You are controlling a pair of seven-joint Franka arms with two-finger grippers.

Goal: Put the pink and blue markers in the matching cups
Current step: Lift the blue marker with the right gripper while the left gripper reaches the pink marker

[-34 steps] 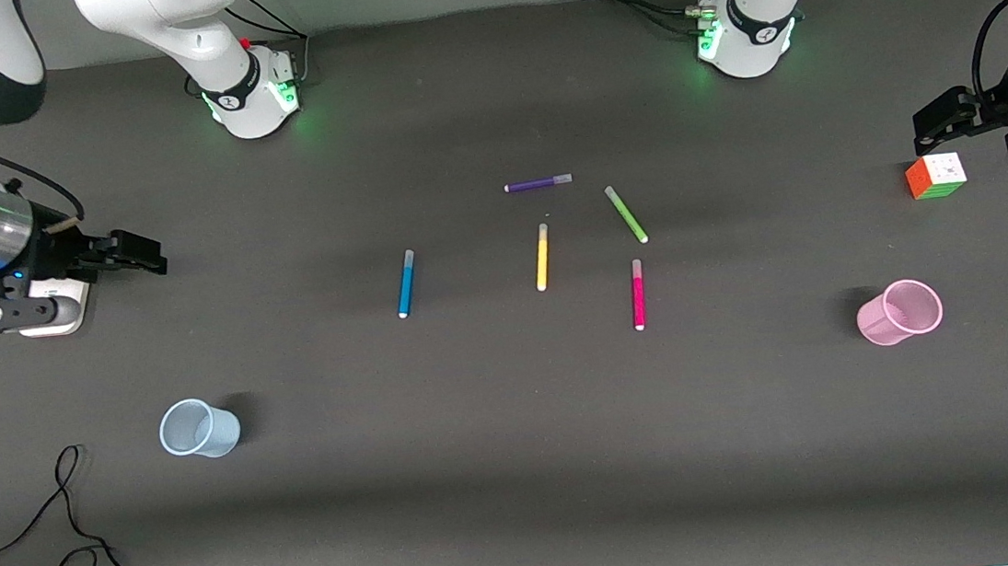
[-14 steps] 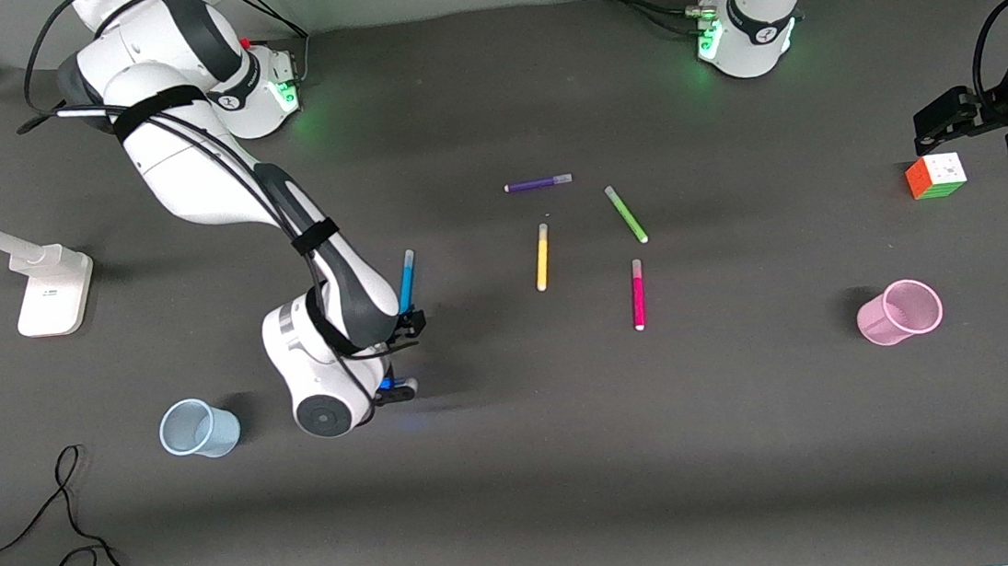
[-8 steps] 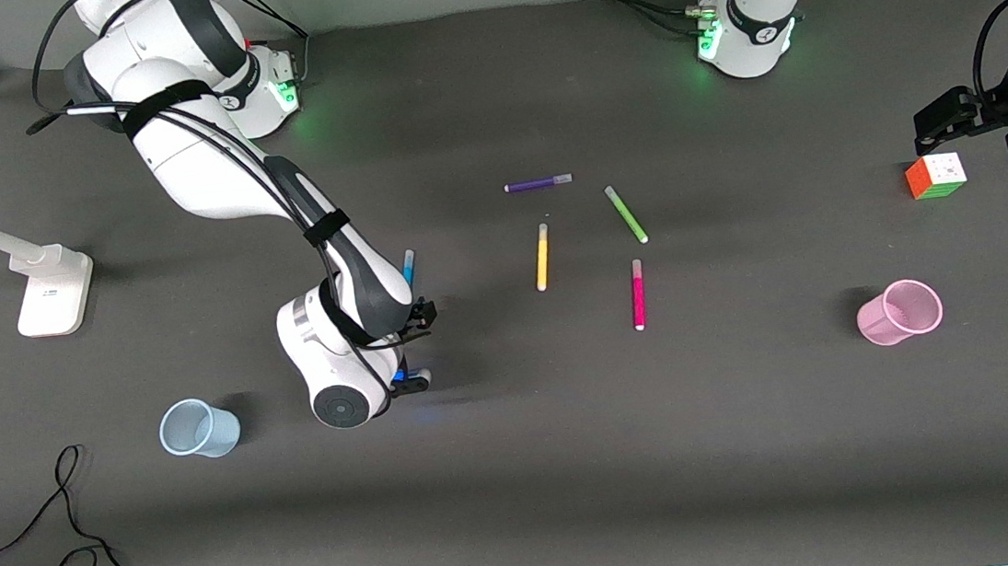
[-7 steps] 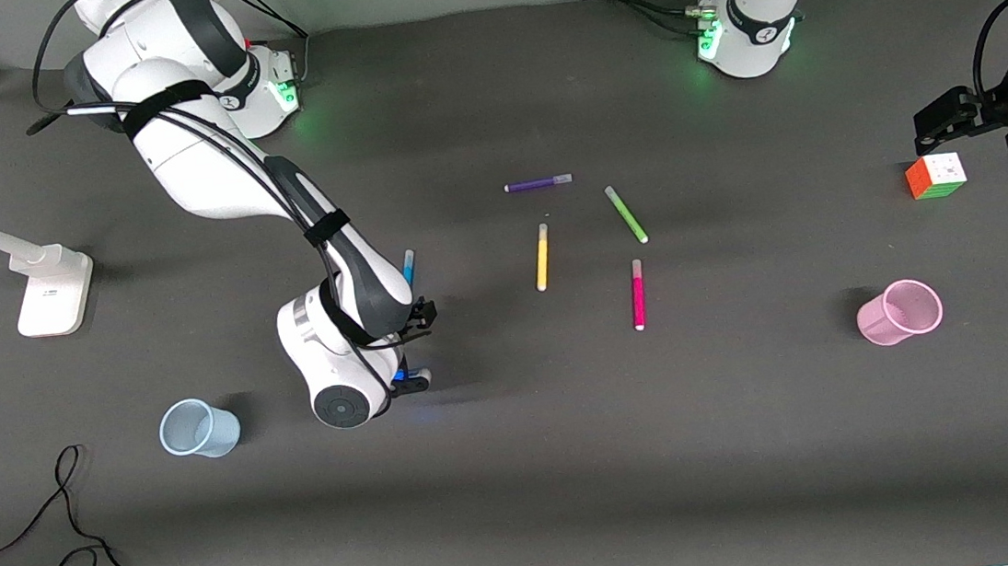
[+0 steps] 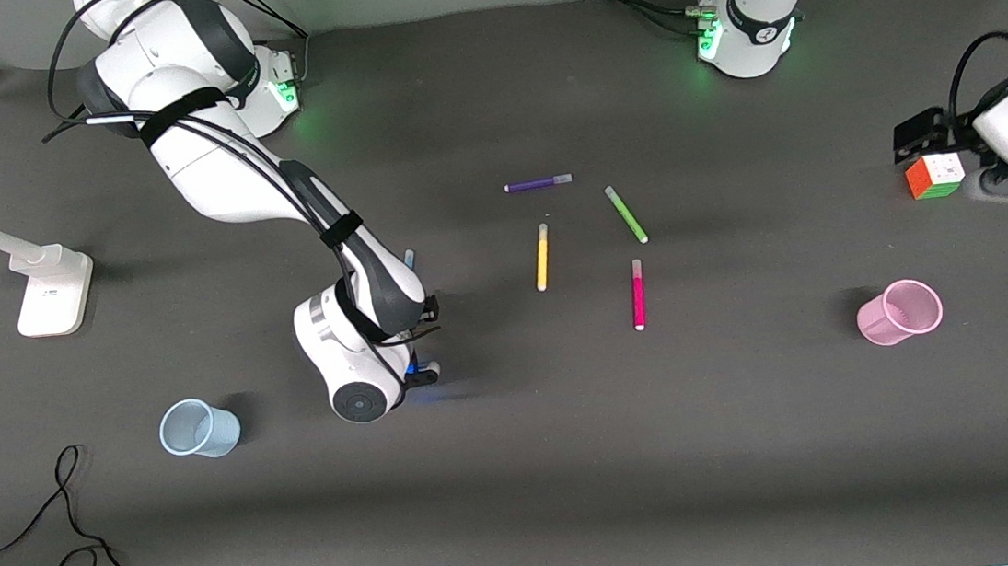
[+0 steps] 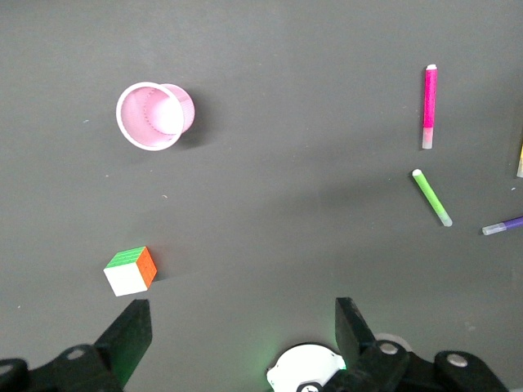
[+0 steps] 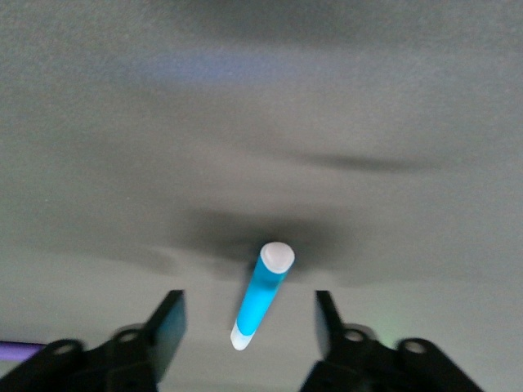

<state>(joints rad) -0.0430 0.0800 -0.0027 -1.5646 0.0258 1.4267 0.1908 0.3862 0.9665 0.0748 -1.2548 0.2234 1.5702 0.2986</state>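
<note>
Toward the right arm's end of the table, the right gripper (image 7: 245, 318) has come down astride the slim bright-blue felt-tip marker (image 7: 261, 294) lying flat there, fingers apart and not yet touching it, so a grasp looks imminent, while the left gripper (image 6: 241, 314) waits wide open near the multicoloured puzzle cube (image 6: 131, 270).

A dark grey tabletop (image 5: 522, 466) is seen beneath five markers: bright blue (image 7: 261, 296) with a white tip, magenta-pink (image 5: 637, 294) with a pale cap, yellow (image 5: 542, 257), green (image 5: 626, 214) and purple (image 5: 537, 184). A light blue translucent cup (image 5: 197, 429) and a light pink one (image 5: 901, 312) are shown. A cube (image 5: 935, 175) is faced in orange, green and white. White arms with black hands are pictured, their bases lit green.
</note>
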